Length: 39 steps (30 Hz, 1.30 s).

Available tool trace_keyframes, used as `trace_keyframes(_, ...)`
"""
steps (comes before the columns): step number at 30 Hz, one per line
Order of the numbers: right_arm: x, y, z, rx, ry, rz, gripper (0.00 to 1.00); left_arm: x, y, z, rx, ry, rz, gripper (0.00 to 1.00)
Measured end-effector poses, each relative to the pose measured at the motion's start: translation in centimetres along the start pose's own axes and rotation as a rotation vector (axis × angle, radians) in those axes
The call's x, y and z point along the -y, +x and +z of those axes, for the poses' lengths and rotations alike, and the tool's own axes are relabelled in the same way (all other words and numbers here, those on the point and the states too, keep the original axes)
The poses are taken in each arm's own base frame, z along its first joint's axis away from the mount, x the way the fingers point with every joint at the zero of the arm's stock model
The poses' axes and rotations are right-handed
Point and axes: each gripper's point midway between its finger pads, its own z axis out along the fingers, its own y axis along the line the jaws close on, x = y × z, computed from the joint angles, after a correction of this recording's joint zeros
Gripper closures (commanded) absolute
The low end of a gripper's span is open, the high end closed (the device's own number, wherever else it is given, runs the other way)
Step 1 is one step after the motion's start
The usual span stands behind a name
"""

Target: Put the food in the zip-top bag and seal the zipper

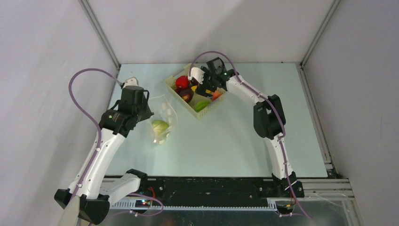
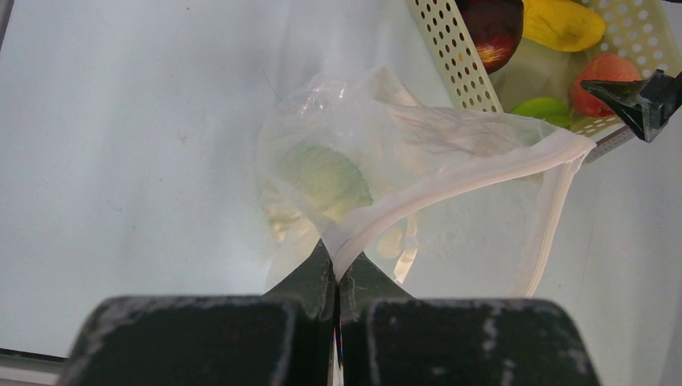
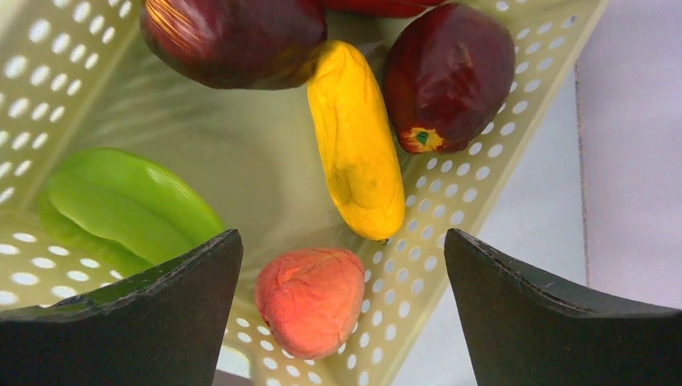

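1. Two arms, two different jobs. The left gripper (image 2: 338, 273) has its jaws squeezed together on the rim of the zip-top bag (image 2: 418, 145), pinching right on the pale zipper (image 2: 466, 169) at one end of the mouth.
2. From that pinch the zipper runs away from the fingertips to the bag's far corner, then doubles back along the other lip, so the mouth gapes open on the side facing the basket (image 2: 450, 48).
3. One pale green piece (image 2: 322, 177) is inside the bag, showing through the plastic just past the left fingertips.
4. From the top view, the bag lies on the table (image 1: 244, 141) just left of the basket, near it. I can't tell whether they touch.
5. The right gripper (image 3: 342, 241) is down over the basket with its jaws wide apart and nothing clamped between them.
6. The orange piece (image 3: 310, 301) sits on the basket floor in the gap between the two fingers (image 3: 145, 322). It's closer to the finger on the left of the wrist view, and there looks to be a sliver of space before it.
7. The yellow piece (image 3: 354, 145) lies lengthwise just beyond the orange one, its near tip pointing into the gap.
8. Two dark red pieces (image 3: 450, 76) sit farther back, one on each side of the yellow one.
9. The bright green piece (image 3: 129, 205) is off to the side, beyond the left-of-view finger and partly hidden by it.
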Motion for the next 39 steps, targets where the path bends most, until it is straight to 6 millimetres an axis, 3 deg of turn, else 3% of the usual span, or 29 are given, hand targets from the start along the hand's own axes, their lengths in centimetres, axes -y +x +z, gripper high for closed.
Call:
trace_keyframes(7, -0.6, 2.1, 2.0, -0.033, -0.051, -0.056, 0.01, -0.4, -0.1, 0.3, -0.005, -0.010, -0.014, 1.00)
trace_keyframes(23, -0.7, 3.6, 5.4, -0.030, -0.071, -0.116, 0.01, 0.0, 0.0, 0.6, -0.037, 0.033, -0.041, 1.00)
trace_keyframes(30, 0.3, 3.6, 5.6, -0.008, -0.063, -0.129, 0.01, 0.2, -0.2, 0.6, -0.038, 0.048, -0.054, 1.00)
trace_keyframes(35, 1.1, 3.9, 5.4, -0.010, -0.066, -0.165, 0.11, 0.1, -0.3, 0.7, -0.039, 0.057, -0.066, 1.00)
trace_keyframes(39, 1.0, 4.5, 5.3, -0.026, -0.086, -0.210, 0.14, 0.1, -0.4, 0.7, -0.044, 0.062, -0.076, 1.00)
